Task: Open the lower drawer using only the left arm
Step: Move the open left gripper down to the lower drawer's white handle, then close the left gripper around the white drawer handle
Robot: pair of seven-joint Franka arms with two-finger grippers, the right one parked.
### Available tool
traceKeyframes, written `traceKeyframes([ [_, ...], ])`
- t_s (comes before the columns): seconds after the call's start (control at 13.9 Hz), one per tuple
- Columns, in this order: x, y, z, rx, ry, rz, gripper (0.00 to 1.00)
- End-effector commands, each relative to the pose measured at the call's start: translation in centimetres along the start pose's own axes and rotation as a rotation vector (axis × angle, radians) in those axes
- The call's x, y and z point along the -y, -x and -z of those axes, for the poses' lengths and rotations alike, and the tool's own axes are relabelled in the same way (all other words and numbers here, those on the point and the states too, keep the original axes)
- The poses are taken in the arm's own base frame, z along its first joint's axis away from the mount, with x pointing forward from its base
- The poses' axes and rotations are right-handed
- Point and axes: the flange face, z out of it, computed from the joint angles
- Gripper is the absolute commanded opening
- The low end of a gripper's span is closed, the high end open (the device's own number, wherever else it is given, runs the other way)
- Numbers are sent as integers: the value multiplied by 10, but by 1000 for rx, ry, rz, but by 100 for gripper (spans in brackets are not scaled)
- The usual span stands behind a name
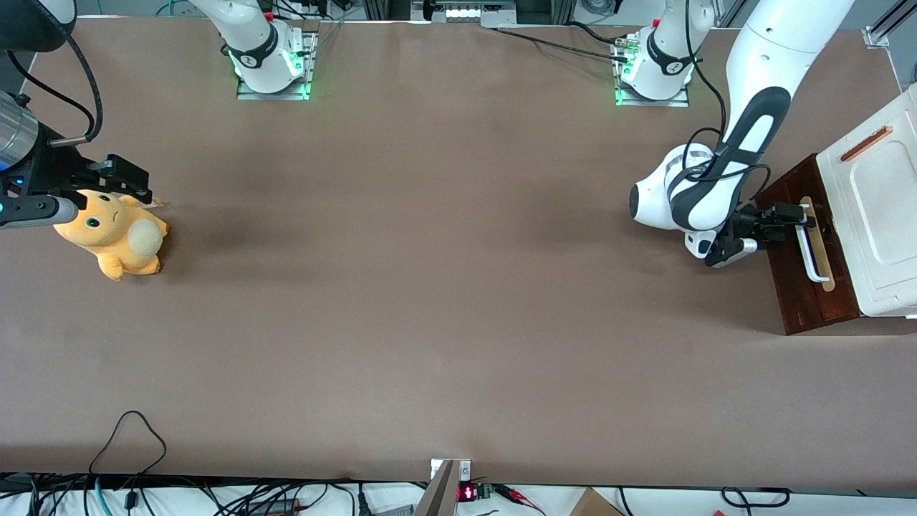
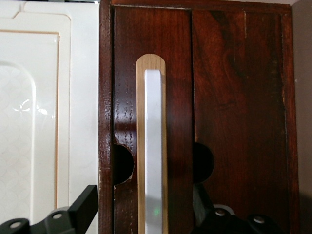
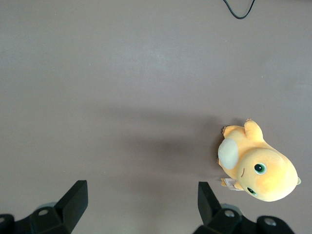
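Observation:
The lower drawer (image 1: 794, 287) has a dark reddish-brown front and stands at the working arm's end of the table, under a white cabinet top (image 1: 877, 215). Its white bar handle (image 1: 813, 251) lies on a tan wooden strip. The left arm (image 1: 752, 122) reaches down to it, and the black gripper (image 1: 802, 216) sits at the handle's end farther from the front camera. In the left wrist view the gripper (image 2: 145, 210) is open. Its fingers (image 2: 84, 204) stand wide on either side of the handle (image 2: 153, 146), apart from it. The drawer front (image 2: 229, 122) fills most of that view.
An orange plush toy (image 1: 114, 236) lies at the parked arm's end of the table, also seen in the right wrist view as the plush toy (image 3: 258, 170). An orange-brown slot (image 1: 867, 143) marks the cabinet top. Cables (image 1: 129, 437) trail at the table edge nearest the front camera.

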Motion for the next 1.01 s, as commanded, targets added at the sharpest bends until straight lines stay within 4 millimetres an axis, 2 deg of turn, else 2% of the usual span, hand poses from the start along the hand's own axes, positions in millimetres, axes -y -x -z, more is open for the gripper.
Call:
traceKeyframes([
  [0.0, -8, 11, -6, -31, -41, 30, 77],
  [0.36, -13, 17, -12, -22, -47, 44, 70],
  [0.43, -13, 17, -13, -21, -48, 42, 64],
  [0.65, -11, 15, -17, -34, -58, 45, 57],
  [0.79, -12, 15, -19, -34, -60, 43, 48],
  [0.93, -11, 15, -21, -34, -60, 43, 48],
])
